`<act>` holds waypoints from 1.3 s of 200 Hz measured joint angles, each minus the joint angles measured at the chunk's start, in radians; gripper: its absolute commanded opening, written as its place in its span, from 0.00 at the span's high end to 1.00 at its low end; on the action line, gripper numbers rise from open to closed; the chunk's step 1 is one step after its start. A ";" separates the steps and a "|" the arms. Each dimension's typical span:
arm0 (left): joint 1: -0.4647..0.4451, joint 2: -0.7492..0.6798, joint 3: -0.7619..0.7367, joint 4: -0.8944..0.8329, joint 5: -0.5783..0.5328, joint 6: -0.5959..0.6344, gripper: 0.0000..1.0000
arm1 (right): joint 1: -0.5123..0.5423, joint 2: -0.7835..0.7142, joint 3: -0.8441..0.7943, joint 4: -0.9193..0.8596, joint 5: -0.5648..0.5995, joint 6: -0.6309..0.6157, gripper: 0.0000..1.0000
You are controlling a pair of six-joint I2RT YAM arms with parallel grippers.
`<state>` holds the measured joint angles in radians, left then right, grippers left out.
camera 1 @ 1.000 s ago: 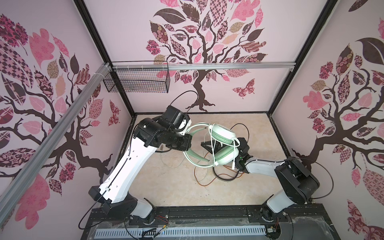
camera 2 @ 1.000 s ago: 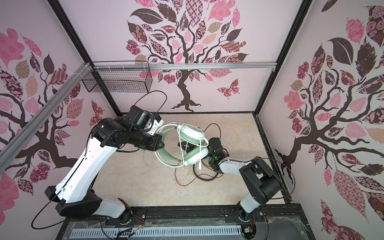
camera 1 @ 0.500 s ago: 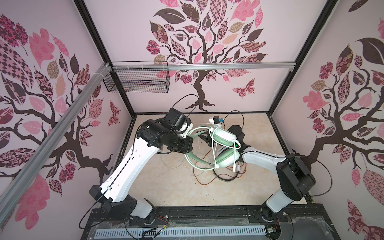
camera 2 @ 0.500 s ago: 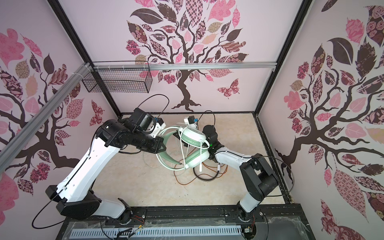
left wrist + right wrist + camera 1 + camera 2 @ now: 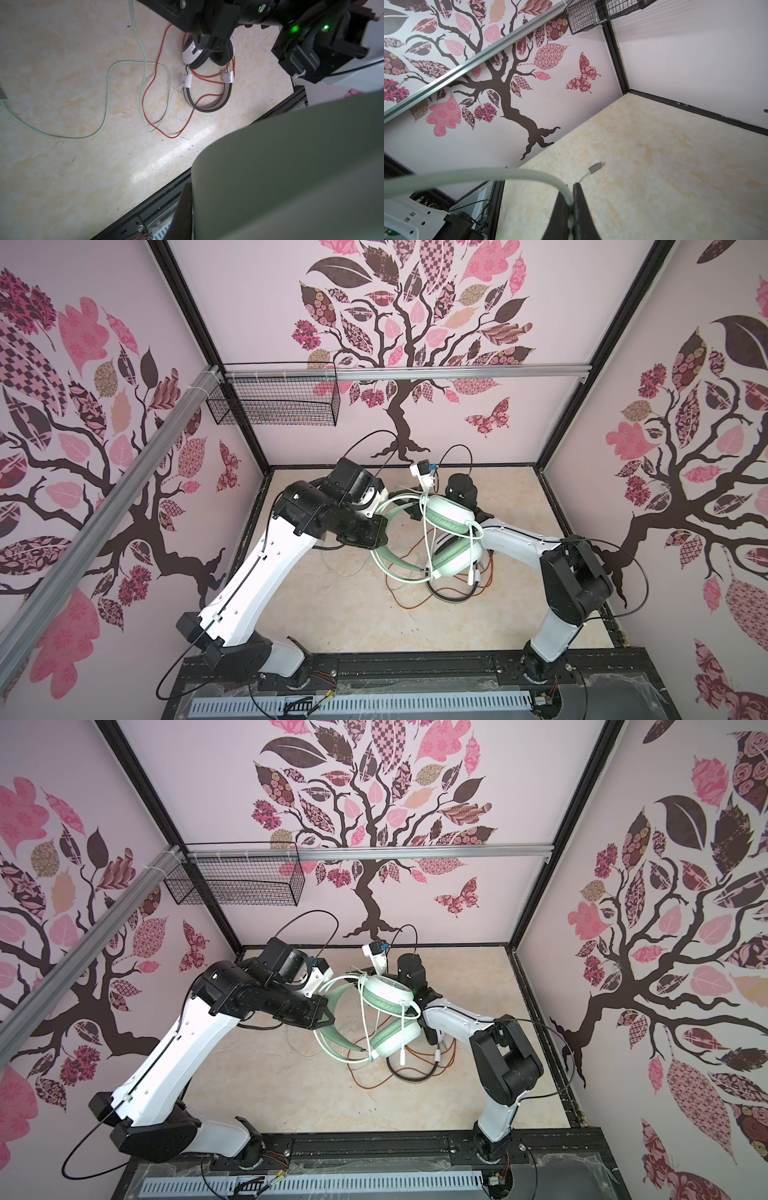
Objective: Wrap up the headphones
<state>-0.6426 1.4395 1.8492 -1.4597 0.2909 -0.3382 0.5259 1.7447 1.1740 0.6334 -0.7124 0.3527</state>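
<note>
Swung round behind the mint headphones point(image 5: 451, 516), the right jaws are shown clamped on the pale cord point(image 5: 488, 172), the left jaws on the headband point(image 5: 398, 506), above the striped pair point(image 5: 193, 54) on the counter point(image 5: 62, 176).

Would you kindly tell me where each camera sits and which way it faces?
Top views: overhead at the front, looking down on the table; both arms show, left gripper holding the mint-green headphones.
Left wrist: on the left arm, looking down at the striped headphones; one own finger shows.
Right wrist: on the right arm, facing a wall across the table; right gripper pinches the pale green cord.
Shared: both wrist views show that cord.
</note>
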 measured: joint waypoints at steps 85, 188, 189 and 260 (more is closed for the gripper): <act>0.001 -0.001 -0.020 0.009 0.035 0.001 1.00 | -0.028 0.051 0.227 -0.210 -0.020 -0.092 1.00; -0.009 -0.003 -0.057 0.016 0.032 -0.001 1.00 | -0.060 0.147 0.514 -0.363 0.016 -0.080 1.00; -0.010 -0.003 -0.057 0.016 0.032 -0.001 1.00 | -0.061 0.148 0.519 -0.365 0.017 -0.080 1.00; -0.029 -0.003 -0.068 0.023 0.027 -0.002 1.00 | -0.063 0.229 0.705 -0.497 0.069 -0.081 1.00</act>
<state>-0.6720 1.4364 1.7817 -1.4372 0.3176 -0.3405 0.4633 1.9739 1.8793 0.1360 -0.6434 0.2718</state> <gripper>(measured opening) 0.077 0.063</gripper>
